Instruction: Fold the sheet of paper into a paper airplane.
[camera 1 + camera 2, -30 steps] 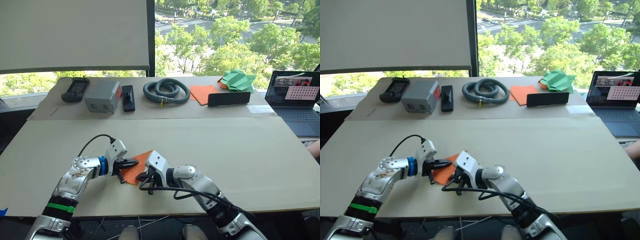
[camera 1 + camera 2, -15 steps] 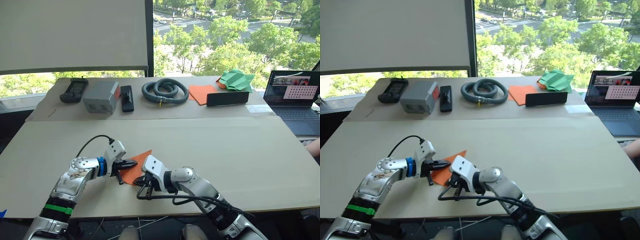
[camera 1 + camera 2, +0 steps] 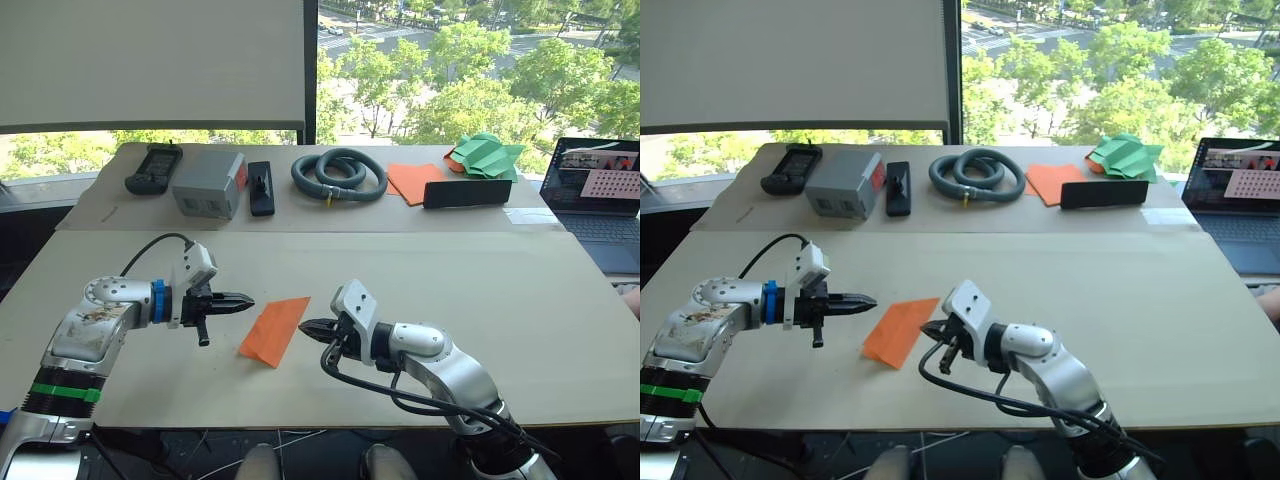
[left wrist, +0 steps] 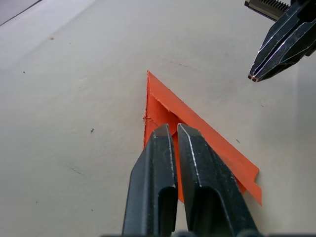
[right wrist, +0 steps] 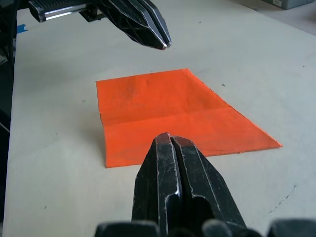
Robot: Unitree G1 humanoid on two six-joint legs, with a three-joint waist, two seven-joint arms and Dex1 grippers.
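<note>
On the near table [image 3: 520,330], between the two grippers, the paper [image 3: 275,330] lies flat and free of both. It is orange and already folded: a narrow, slanted four-sided strip with one end cut square and the other running to a point. A crease runs along its length, and in the left wrist view one layer lies over another, with the near edge lifted slightly off the table. The edges look a little ragged in the left wrist view.

The left gripper [image 3: 244,299] hovers just beside the paper's far left edge, its fingers pointing toward the paper and pressed together with only a thin slit between them, holding nothing. The right gripper [image 3: 306,326] sits just off the paper's right edge, its fingers likewise closed together and empty. The two tips point toward each other across the paper.

On the far table [image 3: 110,215] stand a black handset [image 3: 153,168], a grey box [image 3: 209,186], a black bar [image 3: 262,187], a coiled hose [image 3: 339,174], a flat orange sheet [image 3: 412,181], a dark block [image 3: 467,193] and a green paper pile [image 3: 486,156]. A laptop [image 3: 598,199] is open at the right.
</note>
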